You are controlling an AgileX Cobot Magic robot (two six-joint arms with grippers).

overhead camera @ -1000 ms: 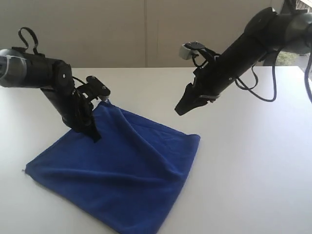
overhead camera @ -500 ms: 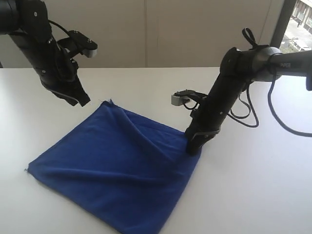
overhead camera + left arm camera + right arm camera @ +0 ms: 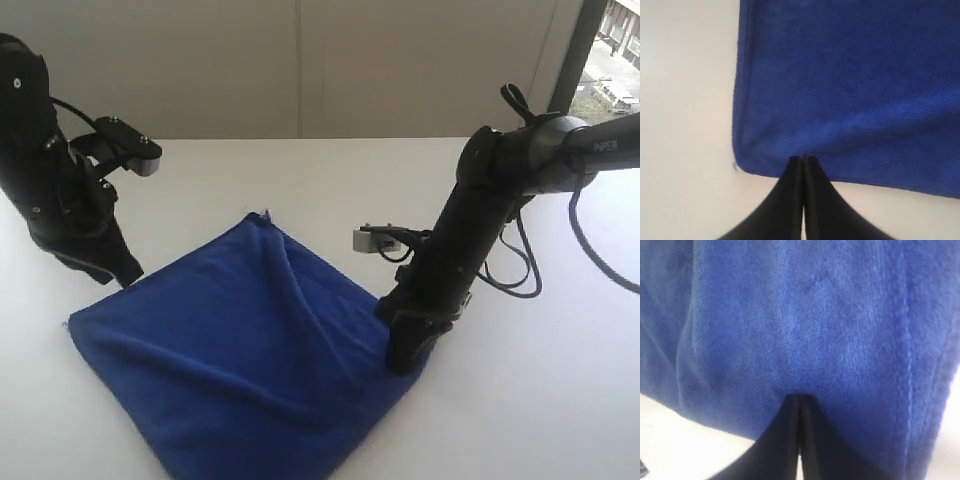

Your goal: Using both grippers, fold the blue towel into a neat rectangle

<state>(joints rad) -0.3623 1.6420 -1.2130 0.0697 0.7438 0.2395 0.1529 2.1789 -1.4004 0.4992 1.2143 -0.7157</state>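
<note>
White bench, pale wall, daylight at one corner.
The bench [image 3: 300,170] has a plain white matte top that runs back to a beige panelled wall [image 3: 430,60], which is split by a thin vertical seam [image 3: 298,70]. At the exterior view's upper right, a dark window frame [image 3: 572,45] slants beside a window [image 3: 618,50] that shows a bright outdoor scene.

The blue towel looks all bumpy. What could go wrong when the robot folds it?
The right end effector is shut on only a small pinch of the blue towel near its corner, so the cloth may slip out when lifted.
The left end effector is shut at the towel's edge and seems to hold nothing, so that side might stay behind.
The long ridge across the towel could get folded in, leaving a lump.
</note>
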